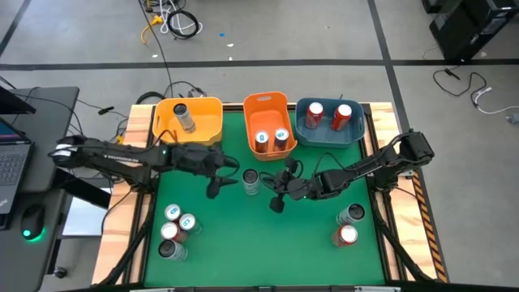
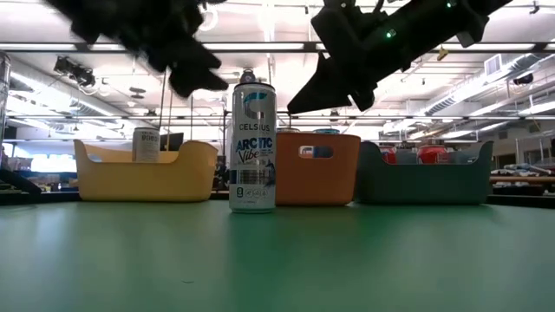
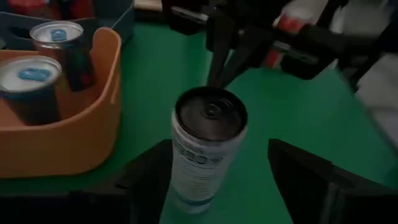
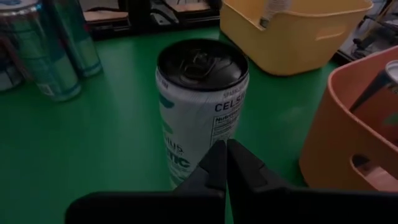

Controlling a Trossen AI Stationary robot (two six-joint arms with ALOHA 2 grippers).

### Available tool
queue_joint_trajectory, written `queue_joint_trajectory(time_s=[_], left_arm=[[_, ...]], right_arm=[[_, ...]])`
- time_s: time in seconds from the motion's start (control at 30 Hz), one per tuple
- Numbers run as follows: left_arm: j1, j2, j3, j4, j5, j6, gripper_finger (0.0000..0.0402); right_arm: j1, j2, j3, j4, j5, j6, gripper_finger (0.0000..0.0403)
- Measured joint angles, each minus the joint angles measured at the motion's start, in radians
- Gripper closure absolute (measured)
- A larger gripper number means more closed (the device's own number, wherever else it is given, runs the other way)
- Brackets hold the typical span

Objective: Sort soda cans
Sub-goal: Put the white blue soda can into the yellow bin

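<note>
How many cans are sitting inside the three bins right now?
5: one in the yellow bin at, two in the orange bin at and, two red ones in the blue bin at and. None appear hidden.

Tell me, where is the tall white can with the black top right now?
The tall white metal can with the black top stands upright on the green table, mid-table in the high view, just before the orange plastic bin.
</note>
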Motion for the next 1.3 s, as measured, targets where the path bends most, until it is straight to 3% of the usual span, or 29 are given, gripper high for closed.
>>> queue_joint_trajectory(time_s=[0.3, 0.53, 1.03, 1.17, 1.3], left_arm=[[-0.002, 0.206, 0.392, -0.415, 0.020, 0.086, 0.0096], [-0.002, 0.393, 0.570, -0.592, 0.012, 0.143, 0.0096], [-0.002, 0.536, 0.627, -0.654, 0.015, 0.215, 0.0106], [-0.003, 0.534, 0.629, -0.655, -0.036, 0.210, 0.0146], [0.019, 0.524, 0.678, -0.769, -0.103, 0.190, 0.0151]], right_arm=[[0.032, -0.024, 0.000, -0.005, -0.002, -0.046, 0.0403], [0.053, -0.027, 0.000, -0.023, -0.002, -0.052, 0.0403], [0.070, -0.028, 0.000, -0.051, -0.002, -0.051, 0.0403], [0.070, -0.028, 0.000, -0.051, -0.002, -0.050, 0.0403], [0.071, -0.028, 0.000, -0.057, -0.002, -0.049, 0.0403]])
